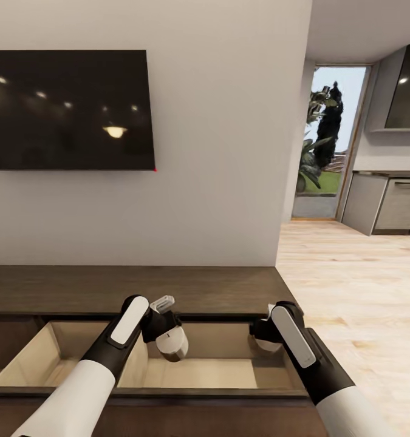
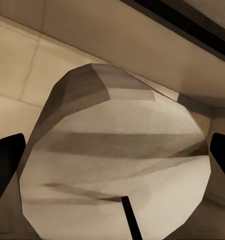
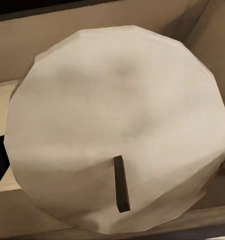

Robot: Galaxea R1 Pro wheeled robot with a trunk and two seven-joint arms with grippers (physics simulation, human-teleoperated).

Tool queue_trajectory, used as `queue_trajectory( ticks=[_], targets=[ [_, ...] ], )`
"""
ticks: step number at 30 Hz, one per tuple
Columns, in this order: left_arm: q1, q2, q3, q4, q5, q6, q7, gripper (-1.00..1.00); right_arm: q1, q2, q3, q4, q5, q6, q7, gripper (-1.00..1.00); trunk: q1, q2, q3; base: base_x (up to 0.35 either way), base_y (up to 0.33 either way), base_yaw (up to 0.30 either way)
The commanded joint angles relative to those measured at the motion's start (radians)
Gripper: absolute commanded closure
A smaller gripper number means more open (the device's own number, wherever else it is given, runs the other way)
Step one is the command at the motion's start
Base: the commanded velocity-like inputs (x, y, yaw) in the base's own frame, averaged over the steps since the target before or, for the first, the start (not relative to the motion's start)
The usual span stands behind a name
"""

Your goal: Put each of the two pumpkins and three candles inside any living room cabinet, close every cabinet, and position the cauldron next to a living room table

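Showing no legible writing: the left gripper (image 1: 175, 352) clamps one candle (image 1: 173, 343) over the cabinet's (image 1: 132, 288) open drawer (image 1: 186, 370); at right, the right gripper (image 1: 260, 340) clamps a second candle (image 3: 117, 130), largely hidden in the head view.

Right hand (image 1: 260, 338) hiding behind its forearm; candle (image 3: 117, 130) covering its fingers, edges cropping the left candle (image 2: 117, 165).

two candles (image 1: 173, 343) (image 1: 264, 345), one cabinet (image 1: 132, 290), one television (image 1: 68, 109), two hands (image 1: 168, 340) (image 1: 260, 340)
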Motion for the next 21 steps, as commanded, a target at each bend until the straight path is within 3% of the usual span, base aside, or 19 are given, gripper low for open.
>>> queue_trajectory(
  ticks=[1,10,21],
  targets=[
    [-0.001,0.001,-0.001,-0.001,0.009,0.0,0.012,1.0,-0.001,-0.001,0.005,0.0,-0.009,0.003,-0.011,1.0,0.0,-0.001,-0.005,0.0,0.0,0.0],
    [-0.001,-0.002,-0.004,-0.001,0.008,-0.001,0.012,1.0,-0.005,0.0,0.01,0.039,-0.006,-0.001,-0.013,1.0,0.004,-0.003,-0.04,0.0,0.0,0.0],
    [-0.001,-0.009,-0.088,-0.003,0.006,-0.039,0.012,1.0,-0.006,0.001,0.01,0.043,-0.004,-0.004,-0.012,1.0,0.008,-0.005,-0.075,0.0,0.0,0.0]
  ],
)
